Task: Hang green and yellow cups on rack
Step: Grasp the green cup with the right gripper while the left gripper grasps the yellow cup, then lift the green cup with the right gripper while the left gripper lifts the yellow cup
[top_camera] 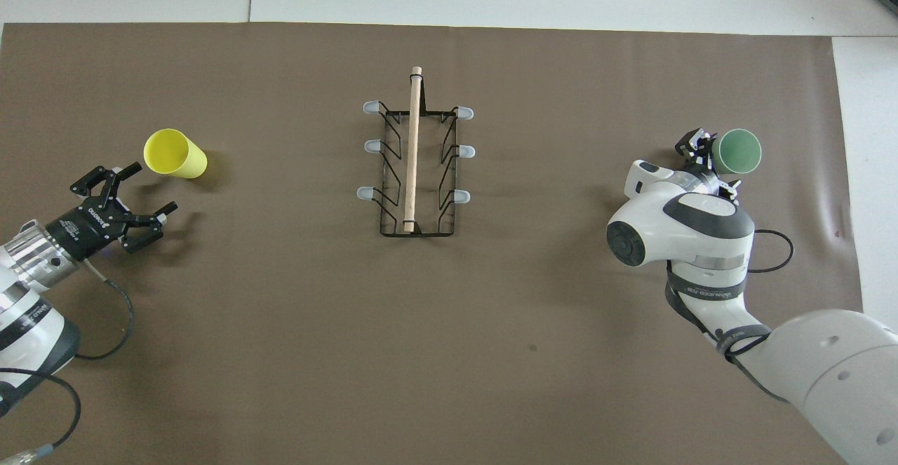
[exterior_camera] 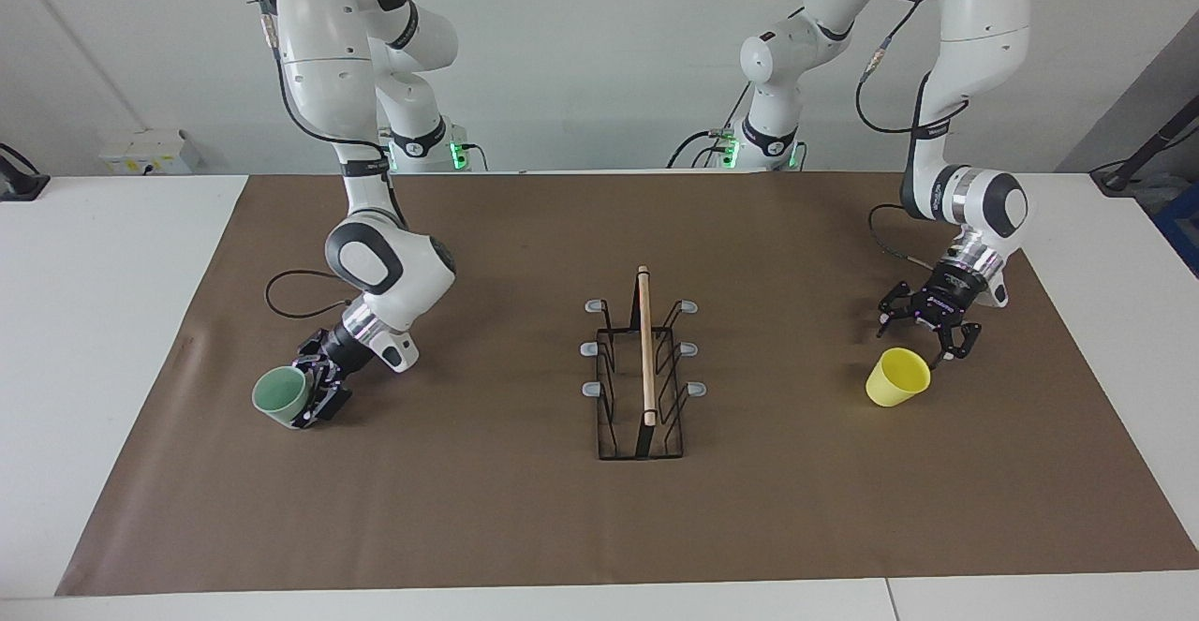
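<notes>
Both grippers stand with their fingers spread wide, and neither has closed on anything. Low over the brown mat (exterior_camera: 525, 518) at the right arm's end of the table, the right gripper (exterior_camera: 314, 394) has its black fingers straddling the body of the green cup (exterior_camera: 279, 396); in the facing view one finger shows against the cup's side, but whether it presses on the wall cannot be told. That pale mint cup stands upright with its open mouth facing up, and in the overhead view the same cup (top_camera: 736, 151) shows just past the right gripper (top_camera: 707, 158). At the left arm's end, the left gripper (exterior_camera: 923, 331) hangs just above the mat, close beside the yellow cup (exterior_camera: 897, 377) and apart from it, fingers pointing toward the cup's rim; from overhead the left gripper (top_camera: 128, 197) sits next to the yellow cup (top_camera: 174, 153) with a small gap. This bright cup also stands upright. Midway between the two cups stands the rack (exterior_camera: 642, 387), a black wire frame with a wooden rod (exterior_camera: 645, 345) along its top and grey-tipped prongs (exterior_camera: 592, 389) on both sides, all bare.
</notes>
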